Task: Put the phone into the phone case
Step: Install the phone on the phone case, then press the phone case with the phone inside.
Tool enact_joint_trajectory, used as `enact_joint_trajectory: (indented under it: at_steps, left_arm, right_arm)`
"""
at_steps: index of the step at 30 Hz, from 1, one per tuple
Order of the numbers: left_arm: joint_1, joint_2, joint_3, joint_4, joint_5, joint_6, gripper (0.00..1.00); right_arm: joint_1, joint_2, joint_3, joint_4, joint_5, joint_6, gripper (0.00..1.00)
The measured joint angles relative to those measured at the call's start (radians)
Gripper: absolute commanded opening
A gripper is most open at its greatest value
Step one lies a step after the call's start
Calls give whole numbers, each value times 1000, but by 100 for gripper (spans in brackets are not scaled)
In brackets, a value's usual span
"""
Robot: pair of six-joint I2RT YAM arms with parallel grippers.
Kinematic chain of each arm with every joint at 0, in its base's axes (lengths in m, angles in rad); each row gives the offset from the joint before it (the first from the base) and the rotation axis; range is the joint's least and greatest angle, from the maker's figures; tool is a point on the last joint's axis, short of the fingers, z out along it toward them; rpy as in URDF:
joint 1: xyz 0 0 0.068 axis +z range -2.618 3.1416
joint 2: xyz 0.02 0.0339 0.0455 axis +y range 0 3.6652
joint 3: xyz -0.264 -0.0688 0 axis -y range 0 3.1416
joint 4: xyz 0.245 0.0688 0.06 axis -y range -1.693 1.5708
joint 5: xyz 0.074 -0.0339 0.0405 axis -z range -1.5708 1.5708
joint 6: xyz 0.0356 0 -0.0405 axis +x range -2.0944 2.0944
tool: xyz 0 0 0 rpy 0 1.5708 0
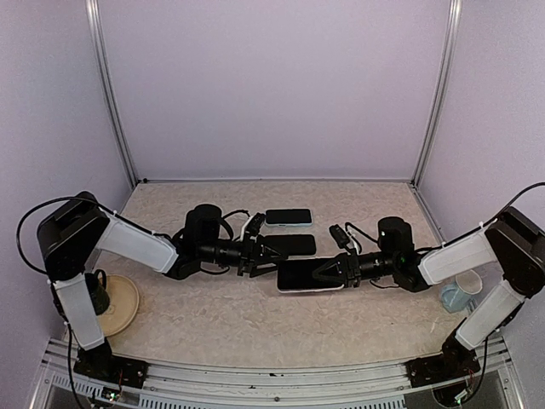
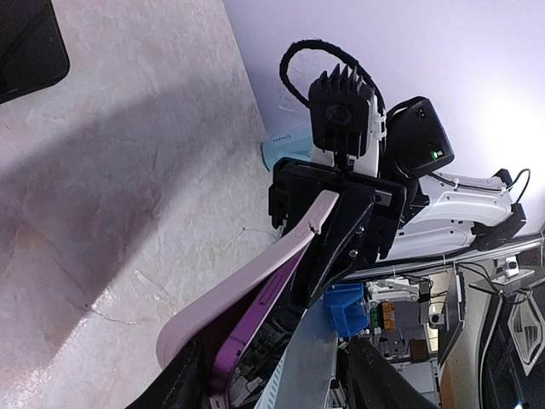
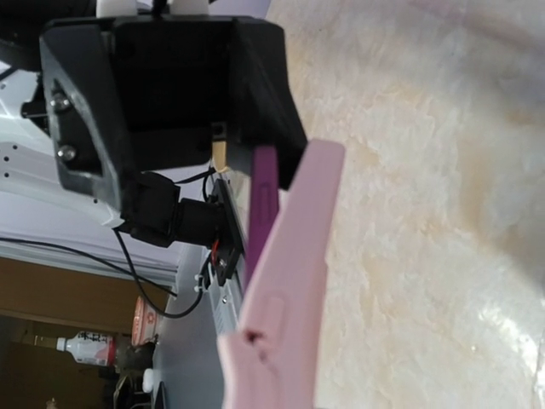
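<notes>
Lengthwise between the arms, over the middle of the beige tabletop, the soft pink phone case with the purple phone along it has one end clamped in the right gripper, the other between the parted jaws of the left gripper.

Robot lab test cell: lilac walls, aluminium posts, equipment clutter beyond.

Tan plate at left, pale-blue mug at right.
</notes>
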Motion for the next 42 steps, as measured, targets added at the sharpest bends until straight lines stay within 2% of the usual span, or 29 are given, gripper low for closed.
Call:
enact_joint_trajectory:
  at_steps: [15,28,36,42]
  left_arm:
    - [5,-53,-69,9,-2,40,61]
    - [-25,-53,-112,220,85,-55,63]
    - [-55,-32,-112,297,122,-99,63]
    - [-66,-20,-111,304,127,-104,59]
  right_arm:
    - [-1,-89,-6,-42,-87,-108,0]
    - [2,-163,3,-219,-142,-338,0]
    - [3,-184,5,-287,-153,-395,0]
    - [11,-188,6,-305,-154,-407,0]
